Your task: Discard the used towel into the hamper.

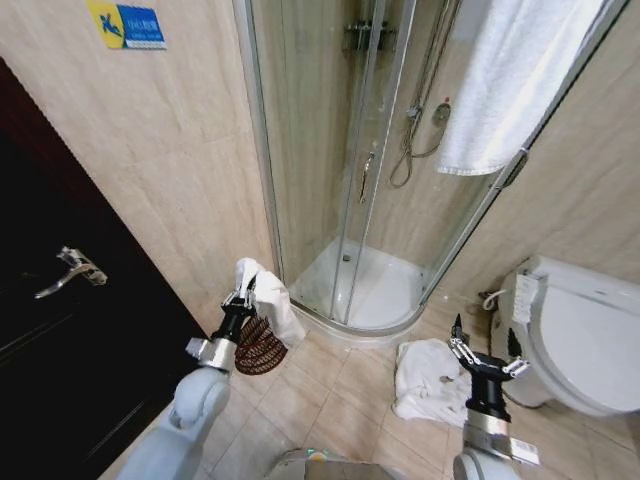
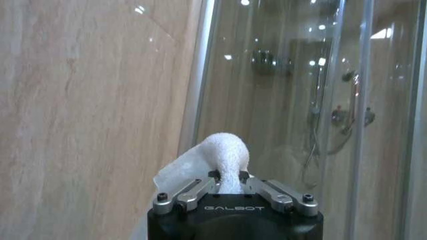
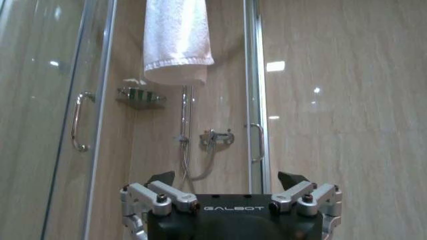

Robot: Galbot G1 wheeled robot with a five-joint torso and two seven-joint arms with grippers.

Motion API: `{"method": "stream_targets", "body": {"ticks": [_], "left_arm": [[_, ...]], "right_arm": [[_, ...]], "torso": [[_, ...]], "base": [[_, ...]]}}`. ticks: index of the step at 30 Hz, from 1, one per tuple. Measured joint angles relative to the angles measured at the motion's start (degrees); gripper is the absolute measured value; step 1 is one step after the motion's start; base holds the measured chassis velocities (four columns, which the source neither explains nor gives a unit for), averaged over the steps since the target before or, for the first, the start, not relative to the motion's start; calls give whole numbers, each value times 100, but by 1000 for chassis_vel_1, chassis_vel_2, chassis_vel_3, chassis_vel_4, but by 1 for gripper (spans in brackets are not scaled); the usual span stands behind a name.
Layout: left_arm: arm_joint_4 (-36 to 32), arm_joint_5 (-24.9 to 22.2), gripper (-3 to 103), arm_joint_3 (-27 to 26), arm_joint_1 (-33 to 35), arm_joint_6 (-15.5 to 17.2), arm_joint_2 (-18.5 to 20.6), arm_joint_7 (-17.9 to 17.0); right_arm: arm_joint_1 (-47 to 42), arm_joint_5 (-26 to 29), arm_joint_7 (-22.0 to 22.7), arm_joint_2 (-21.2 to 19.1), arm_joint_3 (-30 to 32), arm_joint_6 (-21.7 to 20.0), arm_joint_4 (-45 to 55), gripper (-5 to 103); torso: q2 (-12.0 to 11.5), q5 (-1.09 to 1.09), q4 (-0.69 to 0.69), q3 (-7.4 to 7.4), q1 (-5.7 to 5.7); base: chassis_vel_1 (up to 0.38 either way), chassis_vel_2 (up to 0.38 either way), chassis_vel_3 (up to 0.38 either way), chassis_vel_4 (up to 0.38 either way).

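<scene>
The fingers (image 2: 200,187) of the left gripper (image 1: 240,297) are closed on a white towel (image 1: 268,295), and in the left wrist view a fold of this towel (image 2: 223,155) rises up between them. The towel hangs down from the gripper directly above the hamper (image 1: 261,345), which is a small dark reddish-brown basket of open weave. The hamper stands on the floor (image 1: 330,400) just beside the shower cabin (image 1: 350,170), at the foot of the beige tiled wall (image 1: 170,150). The right gripper (image 1: 484,353) is on the other side of the shower cabin, near the toilet (image 1: 580,330), and its fingers (image 3: 167,190) are spread open and hold nothing. It is above a second white towel (image 1: 425,380) that lies crumpled on the floor between the shower cabin and the toilet. The floor is made of large beige tiles. The shower cabin has curved glass doors, a white tray (image 1: 355,290) and a shower hose (image 1: 420,130) inside. One more white towel (image 1: 510,80) hangs over the top of the shower cabin. A dark door (image 1: 70,340) with a metal handle (image 1: 72,270) is close to the shower cabin, past the tiled wall, and a blue and yellow sign (image 1: 128,24) is fixed high on this wall.
</scene>
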Motion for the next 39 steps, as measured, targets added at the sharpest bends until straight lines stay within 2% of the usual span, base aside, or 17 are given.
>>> {"method": "stream_targets", "body": {"ticks": [4, 12, 16, 21, 24, 26, 28, 32, 35, 36, 39], "left_arm": [[352, -107, 8, 26, -361, -52, 230, -6], [884, -74, 8, 96, -995, -118, 354, -157], [1178, 22, 8, 154, -1226, -181, 389, -185], [1642, 374, 8, 256, -1331, -361, 385, -140], [2286, 661, 8, 423, -1407, -628, 305, -35], [2383, 700, 8, 459, -1426, -668, 286, -18], [2814, 826, 8, 645, -1575, -812, 203, 11], [3217, 836, 8, 852, -1760, -898, 166, 5], [4065, 947, 8, 1352, -2236, -1030, 94, 21], [4065, 947, 8, 1352, -2236, -1030, 94, 21], [4783, 1148, 8, 1608, -2579, -1175, -116, 20]], "right_arm": [[46, -12, -20, 36, 2, 0, -45, 100], [89, -40, -41, 69, -9, -1, -95, 100], [103, -41, -41, 55, -4, -8, -121, 100], [131, -36, -49, 45, 5, -10, -176, 100], [102, 0, -102, 42, 22, 32, -226, 100], [94, 10, -105, 42, 32, 41, -231, 100], [68, 54, -134, 43, 96, 82, -274, 100], [29, 97, -175, 38, 146, 130, -308, 100], [-51, 175, -209, 39, 218, 198, -336, 100], [-51, 175, -209, 39, 218, 198, -336, 100], [-104, 201, -222, 66, 268, 272, -374, 100]], "torso": [[0, 0, 1, 0, 0], [0, 0, 1, 0, 0], [0, 0, 0, 0, 0], [0, 2, 1, 0, 0], [-1, 0, 1, 0, 0], [0, 1, 2, 0, 0], [0, 1, 1, 0, 0], [0, 0, 1, 0, 0], [0, 3, 1, 0, 0], [0, 3, 1, 0, 0], [0, 0, 0, 0, 0]], "base": [[0, 0, 0, 0], [0, 0, 0, 0], [0, 0, 0, 0], [0, 0, 0, 0], [0, 0, 0, 0], [0, 0, 0, 0], [0, 0, 0, 0], [0, 0, 0, 0], [0, 0, 0, 0], [0, 0, 0, 0], [0, 0, 0, 0]]}}
